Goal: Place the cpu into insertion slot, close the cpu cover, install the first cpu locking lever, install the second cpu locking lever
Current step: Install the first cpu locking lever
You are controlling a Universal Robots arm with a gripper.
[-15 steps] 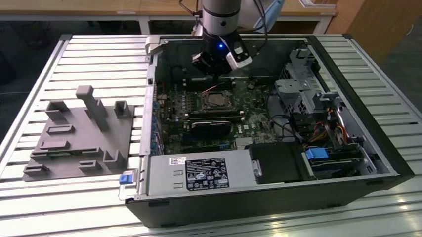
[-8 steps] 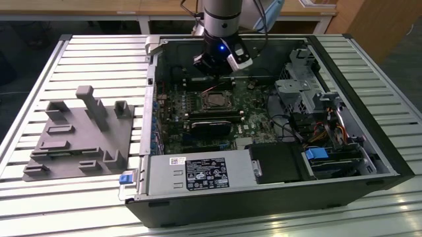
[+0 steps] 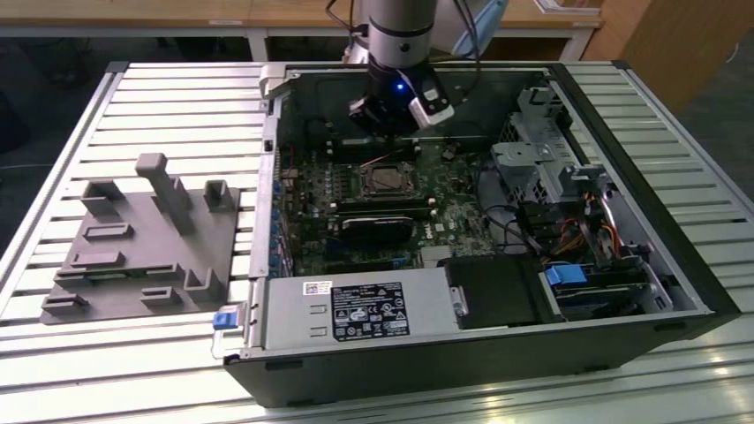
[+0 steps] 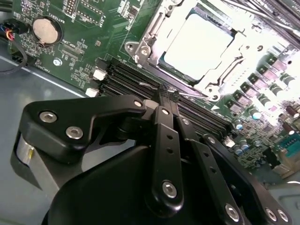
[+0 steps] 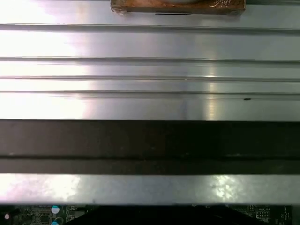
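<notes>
gripper [image 4: 165, 93] closed, second wrist view | cpu [image 4: 199, 44] framed by cpu cover [image 4: 153, 27]

Open room above insertion slot [image 3: 387, 181], case walls [image 3: 267, 177] around

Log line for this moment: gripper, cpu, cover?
gripper: shut, tips beside silver-rimmed square insertion slot | pale silvery square cpu: seated in slot | thin silvery frame cpu cover: appears down around cpu
</notes>
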